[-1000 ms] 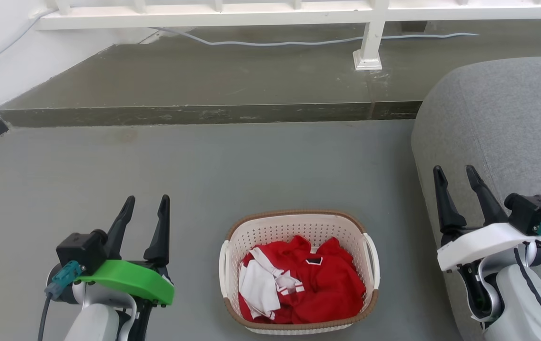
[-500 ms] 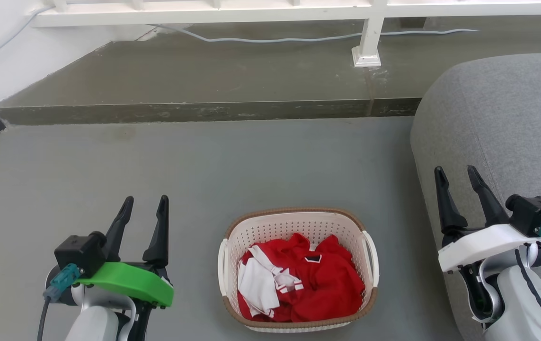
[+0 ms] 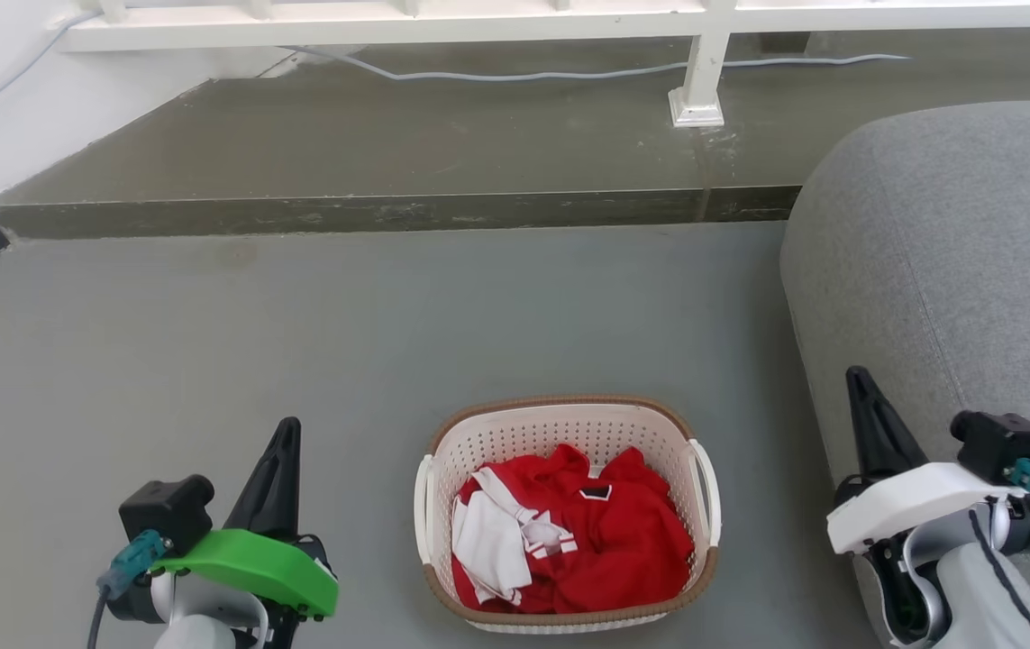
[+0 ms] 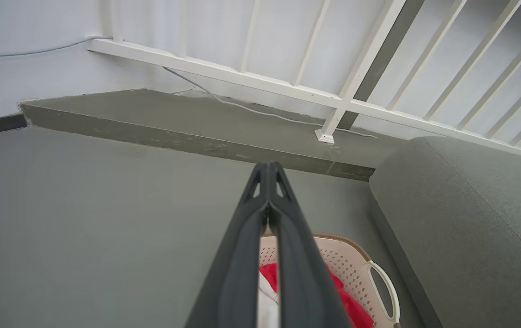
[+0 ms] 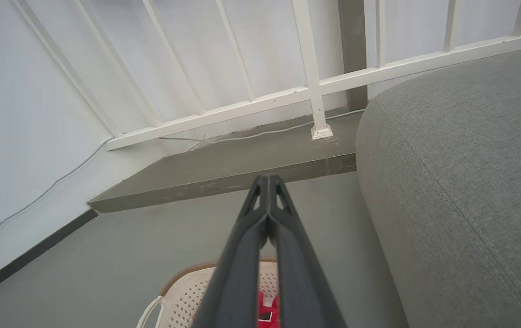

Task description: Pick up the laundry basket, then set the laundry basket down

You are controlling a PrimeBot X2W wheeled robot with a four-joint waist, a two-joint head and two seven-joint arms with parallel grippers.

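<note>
Head view, robot at the laundry: the left gripper (image 3: 286, 431) is hovering with its two dark fingers pressed together on nothing, and the right gripper (image 3: 859, 380) is doing likewise, its tip lying against the grey sofa (image 3: 929, 252) in this view. Both wrist views are showing the same closed tips, left (image 4: 268, 166) and right (image 5: 267, 178).

Between the two arms, apart from both, the laundry basket (image 3: 524, 440) is sitting upright on the grey floor (image 3: 343, 315), just beside the sofa's front. A red garment (image 3: 632, 541) and a white cloth (image 3: 492, 541) are lying crumpled inside, below the brown rim.

The basket is looking light: thin perforated plastic with a few soft clothes. Its walls are likely flexing under a squeeze, and the smooth plastic may be slippery. The safest hold appears to be the two white side handles, left (image 3: 425, 505) and right (image 3: 708, 491), one per gripper, lifted evenly so the basket is not tipping. Both grippers would need to open first.
</note>
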